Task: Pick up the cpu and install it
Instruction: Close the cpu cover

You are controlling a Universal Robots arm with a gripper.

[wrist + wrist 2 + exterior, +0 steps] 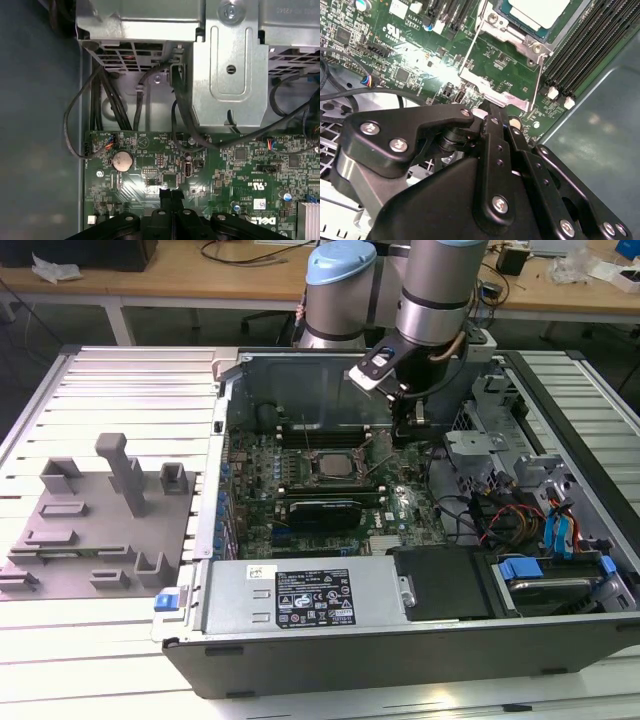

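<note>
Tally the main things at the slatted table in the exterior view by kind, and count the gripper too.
cpu: 1
open computer case: 1
grey block fixture: 1
gripper: 1
Total: 4

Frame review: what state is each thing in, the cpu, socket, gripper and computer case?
Silvery-white square cpu: lying in its socket, not held.
Metal-framed motherboard socket: occupied by the cpu.
Black gripper: shut, holding nothing visible, beside the socket.
Dark grey computer case: open, lying on its side.
</note>
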